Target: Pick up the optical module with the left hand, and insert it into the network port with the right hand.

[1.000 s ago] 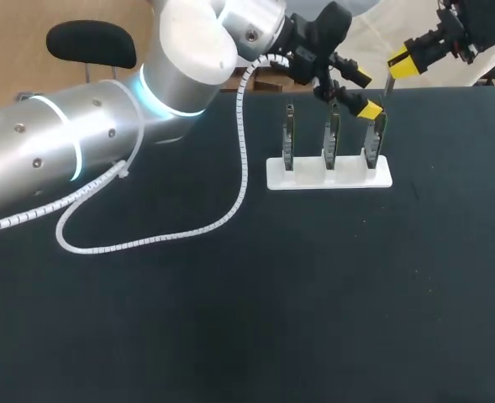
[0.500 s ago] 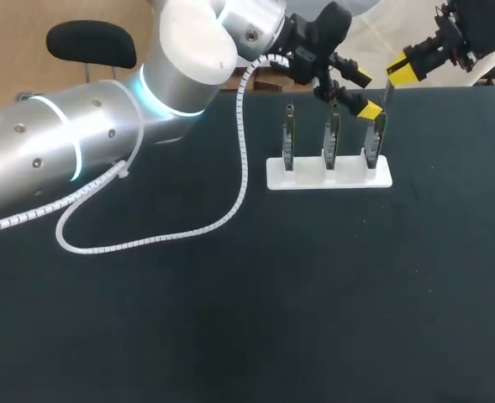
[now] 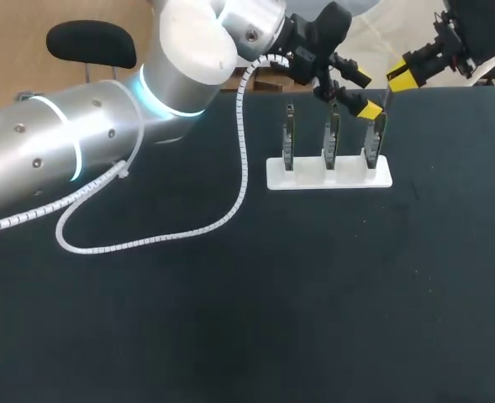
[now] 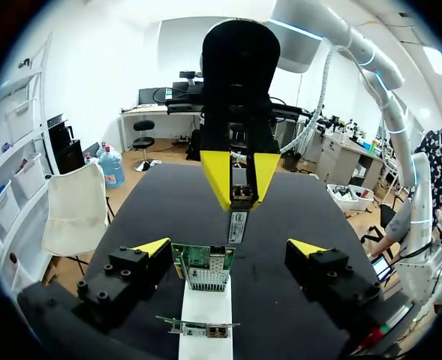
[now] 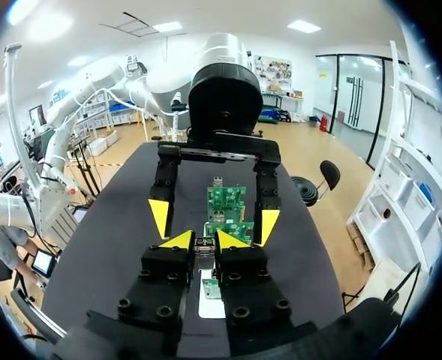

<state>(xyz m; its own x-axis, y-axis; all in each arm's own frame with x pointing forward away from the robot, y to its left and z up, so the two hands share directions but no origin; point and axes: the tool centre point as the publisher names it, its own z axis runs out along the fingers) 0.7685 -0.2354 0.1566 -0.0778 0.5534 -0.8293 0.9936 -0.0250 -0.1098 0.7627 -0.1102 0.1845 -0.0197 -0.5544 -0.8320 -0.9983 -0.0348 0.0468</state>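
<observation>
The optical module (image 4: pixel 237 219) hangs upright, clamped between the fingers of my right gripper (image 4: pixel 241 196). It is near and above the network port (image 4: pixel 205 279) of a green card (image 4: pixel 202 256), which stands in the white holder (image 4: pixel 205 315) on the counter (image 3: pixel 230 319). To insert it well, I think I must line its lower end straight with the port opening and push slowly without tilt, so the card does not bend. My left gripper (image 4: pixel 230 251) has its fingers wide apart on both sides of this card, holding nothing.
</observation>
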